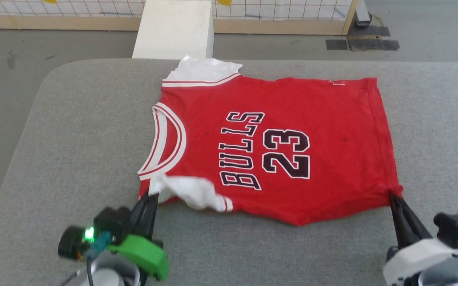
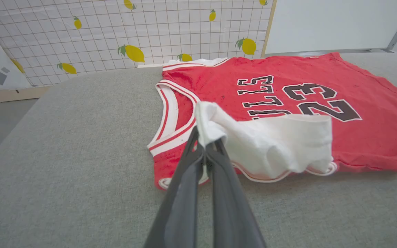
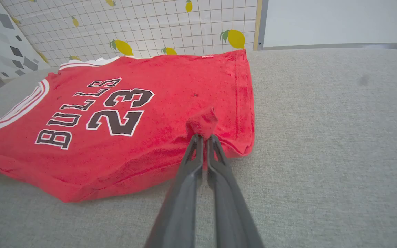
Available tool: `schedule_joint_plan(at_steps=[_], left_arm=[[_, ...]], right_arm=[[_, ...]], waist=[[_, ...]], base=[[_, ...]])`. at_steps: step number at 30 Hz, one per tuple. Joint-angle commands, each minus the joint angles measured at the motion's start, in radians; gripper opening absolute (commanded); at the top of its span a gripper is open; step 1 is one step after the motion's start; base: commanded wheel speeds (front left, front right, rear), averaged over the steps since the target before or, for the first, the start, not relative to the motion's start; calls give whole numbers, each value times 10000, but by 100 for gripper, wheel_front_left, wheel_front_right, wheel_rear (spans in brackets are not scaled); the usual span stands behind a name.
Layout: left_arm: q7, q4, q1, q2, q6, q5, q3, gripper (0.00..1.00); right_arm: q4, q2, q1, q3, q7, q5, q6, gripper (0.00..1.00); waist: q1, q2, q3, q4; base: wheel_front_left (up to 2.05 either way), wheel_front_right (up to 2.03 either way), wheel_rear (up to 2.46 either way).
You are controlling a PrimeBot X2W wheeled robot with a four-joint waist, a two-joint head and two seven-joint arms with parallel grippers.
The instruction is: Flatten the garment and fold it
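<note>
The garment (image 1: pixel 276 151), a red jersey with "BULLS 23" lettering and white sleeves, lies spread on the grey padded table (image 1: pixel 74 139), neck to the left. My left gripper (image 1: pixel 152 195) is shut on the near white sleeve (image 2: pixel 271 144), which is bunched and folded over the chest. In the left wrist view the left gripper (image 2: pixel 207 143) pinches that sleeve's corner. My right gripper (image 1: pixel 394 196) is shut on the near hem corner of the garment (image 3: pixel 115 113); in the right wrist view the right gripper (image 3: pixel 203 137) holds a small raised pinch of red cloth.
A white block (image 1: pixel 175 29) stands beyond the table's far edge, behind the far sleeve (image 1: pixel 203 69). A lemon-patterned grid wall (image 2: pixel 115 38) and wooden baseboard run along the back. Bare grey table surface lies on the left, right and near sides.
</note>
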Motion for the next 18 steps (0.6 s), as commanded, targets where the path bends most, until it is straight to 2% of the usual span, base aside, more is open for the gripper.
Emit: schedule_joint_plan(at_steps=[1, 8, 13, 18], left_arm=[[-80, 82, -452, -41, -82, 230, 69, 0], [83, 904, -2386, -19, -822, 655, 25, 0], [400, 1864, -3759, -220, -1342, 524, 98, 0], [638, 2967, -4830, -491, -1597, 196, 355, 0]], right_arm=[[47, -97, -368, 82, -30, -81, -15, 0], [285, -397, -1963, 163, 638, -233, -15, 0], [731, -564, -3219, -90, 1404, -290, -15, 0], [1378, -578, -4357, -143, 2400, -325, -15, 0]], waist=[[1, 0, 107, -33], [1, 0, 745, -218], [1, 0, 1438, -292], [1, 0, 2120, -396]], base=[[0, 0, 0], [0, 0, 0], [0, 0, 0], [0, 0, 0]])
